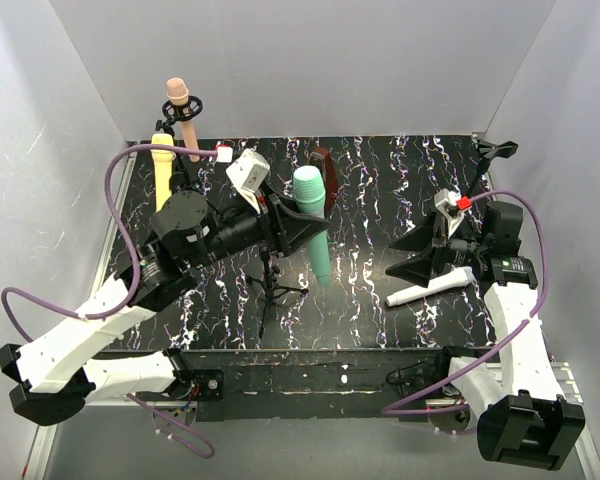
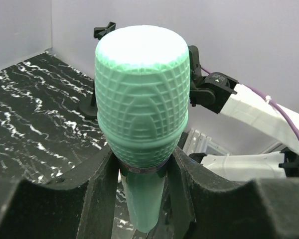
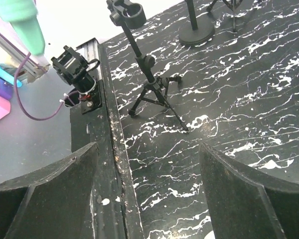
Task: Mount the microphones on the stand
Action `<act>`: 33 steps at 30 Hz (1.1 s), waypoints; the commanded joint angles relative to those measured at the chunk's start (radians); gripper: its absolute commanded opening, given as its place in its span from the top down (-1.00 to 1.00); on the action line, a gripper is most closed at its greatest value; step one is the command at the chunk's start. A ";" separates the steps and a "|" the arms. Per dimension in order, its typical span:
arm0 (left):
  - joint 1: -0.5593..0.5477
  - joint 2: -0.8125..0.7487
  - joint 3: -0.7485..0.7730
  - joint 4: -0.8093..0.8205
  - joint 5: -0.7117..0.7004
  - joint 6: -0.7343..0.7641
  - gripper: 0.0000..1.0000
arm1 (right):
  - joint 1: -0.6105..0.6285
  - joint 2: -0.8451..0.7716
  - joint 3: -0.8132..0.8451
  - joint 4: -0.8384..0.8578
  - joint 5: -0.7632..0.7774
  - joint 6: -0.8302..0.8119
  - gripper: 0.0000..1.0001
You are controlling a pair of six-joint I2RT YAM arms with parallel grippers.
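Item: teal-green microphone [image 2: 142,99]. Clamped at the neck, just under the head, by the left gripper [image 2: 142,172]. It is held aloft with the head up and the handle hanging free, above and near the tripod stand [image 3: 150,79], whose clip [image 3: 127,11] is vacant.

Item: right gripper [image 3: 147,154]. Spread wide and carrying nothing, well above the table [image 1: 380,180], next to the white microphone [image 1: 432,288] lying flat at the right.

Item: peach-pink microphone [image 1: 178,95] and pale yellow microphone [image 1: 163,165]. Upright at back left, apparently mounted.

Hazards, as judged:
- The light tripod is likely to tip or skid if the handle meets the clip off-centre.
- The handle may pivot in a two-point hold and miss the clip.
- Nothing braces the stand, as the right gripper is well apart from it
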 commanded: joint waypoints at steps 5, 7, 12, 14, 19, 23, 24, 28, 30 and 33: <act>0.003 0.016 0.235 -0.322 -0.079 0.186 1.00 | -0.026 0.006 -0.089 -0.054 0.027 -0.178 -0.79; 0.003 0.042 0.292 -0.382 -0.102 0.223 1.00 | -0.029 0.005 -0.094 -0.065 0.035 -0.198 -0.81; 0.001 0.108 0.413 -0.467 -0.132 0.292 1.00 | -0.040 0.000 -0.100 -0.075 0.050 -0.221 -0.83; 0.003 0.125 0.444 -0.481 -0.180 0.315 1.00 | -0.044 0.000 -0.098 -0.076 0.052 -0.223 -0.83; 0.003 0.149 0.484 -0.479 -0.195 0.347 1.00 | -0.051 -0.001 -0.097 -0.084 0.060 -0.232 -0.83; 0.003 0.158 0.494 -0.476 -0.197 0.374 1.00 | -0.052 -0.001 -0.095 -0.090 0.067 -0.244 -0.83; 0.003 0.160 0.498 -0.478 -0.198 0.378 1.00 | -0.054 0.000 -0.094 -0.091 0.069 -0.247 -0.83; 0.003 0.163 0.499 -0.484 -0.205 0.385 1.00 | -0.052 0.010 -0.086 -0.108 0.073 -0.266 -0.83; 0.003 0.166 0.498 -0.487 -0.205 0.387 1.00 | -0.052 0.010 -0.086 -0.108 0.075 -0.269 -0.83; 0.003 0.166 0.501 -0.496 -0.202 0.387 1.00 | -0.052 0.010 -0.086 -0.111 0.076 -0.272 -0.83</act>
